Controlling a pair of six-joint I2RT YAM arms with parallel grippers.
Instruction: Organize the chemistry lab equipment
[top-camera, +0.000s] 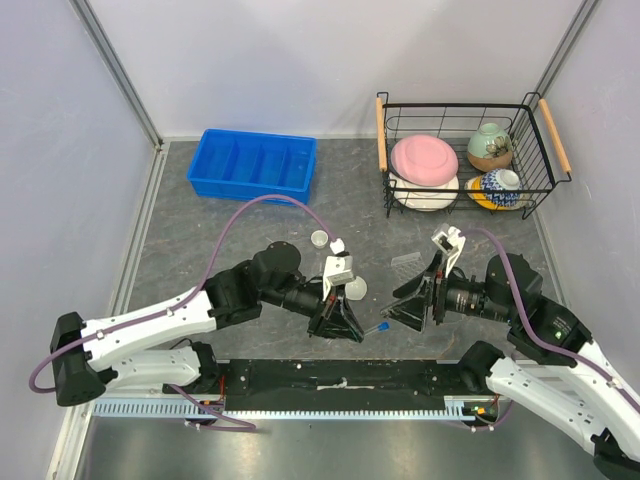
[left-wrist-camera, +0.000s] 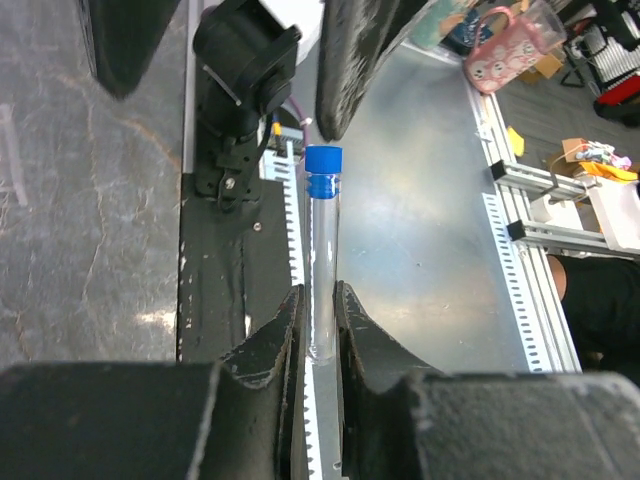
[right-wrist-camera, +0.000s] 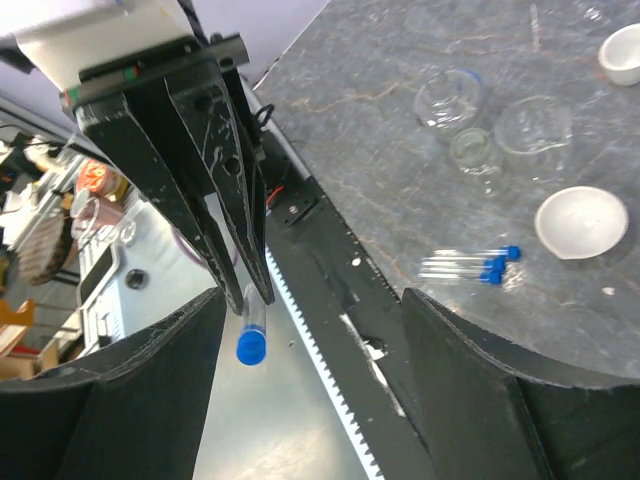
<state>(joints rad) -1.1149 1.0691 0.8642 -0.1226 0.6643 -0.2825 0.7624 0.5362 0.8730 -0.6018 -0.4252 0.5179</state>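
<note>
My left gripper (top-camera: 360, 332) is shut on a clear tube with a blue cap (top-camera: 382, 326), held off the table over the near edge, cap pointing at the right arm. In the left wrist view the tube (left-wrist-camera: 322, 250) sits between my closed fingers (left-wrist-camera: 280, 335). My right gripper (top-camera: 396, 308) is open and empty, facing the tube (right-wrist-camera: 249, 335), which hangs just left of the middle of its wide gap (right-wrist-camera: 310, 300). Beyond, on the table, lie a few blue-capped tubes (right-wrist-camera: 470, 266), two clear beakers (right-wrist-camera: 447, 98), a small flask (right-wrist-camera: 475, 152) and two white dishes (right-wrist-camera: 582, 222).
A blue divided bin (top-camera: 254, 165) stands at the back left. A wire basket (top-camera: 540, 120) at the back right holds a pink plate (top-camera: 424, 158) and patterned bowls (top-camera: 490, 145). A clear plastic piece (top-camera: 405, 262) lies mid-table. A black rail (top-camera: 340, 375) runs along the near edge.
</note>
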